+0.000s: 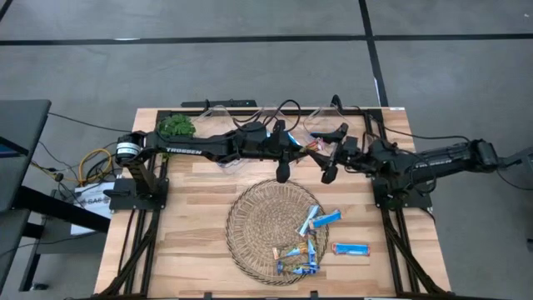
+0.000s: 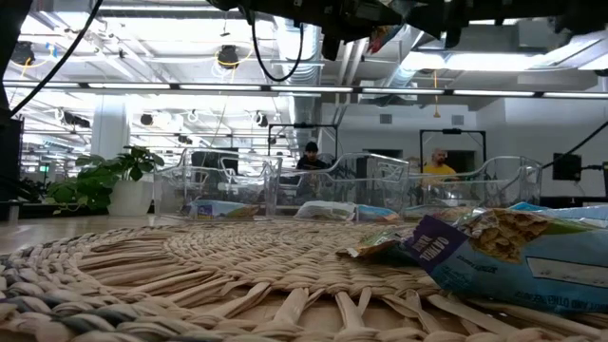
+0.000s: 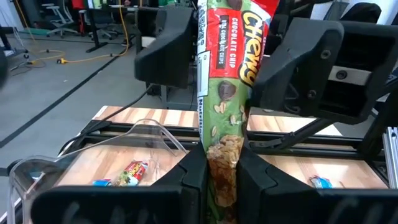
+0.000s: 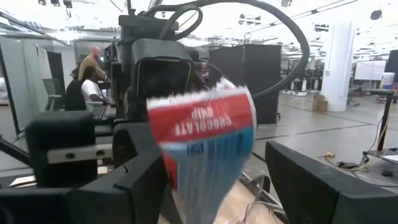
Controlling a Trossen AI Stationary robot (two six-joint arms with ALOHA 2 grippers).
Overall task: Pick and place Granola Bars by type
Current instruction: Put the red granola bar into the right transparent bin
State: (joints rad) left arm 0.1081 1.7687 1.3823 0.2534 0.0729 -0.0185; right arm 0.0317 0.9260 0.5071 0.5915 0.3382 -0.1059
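I see a green Chewy chocolate chip bar standing upright, pinched in my left gripper at the centre of the left wrist frame. A red-and-blue chocolate chip bar sits by my right gripper; I cannot tell whether its fingers are clamping it. Loose granola bars lie lower right in the high frame, on and beside the wicker tray. Clear bins stand behind.

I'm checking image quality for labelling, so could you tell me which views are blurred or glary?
Right wrist view: the red-and-blue bar is motion-blurred. Low view: the nearest wrapper is soft, and ceiling lights glare. Left wrist view: the green Chewy bar reads sharply. High view: evenly lit.
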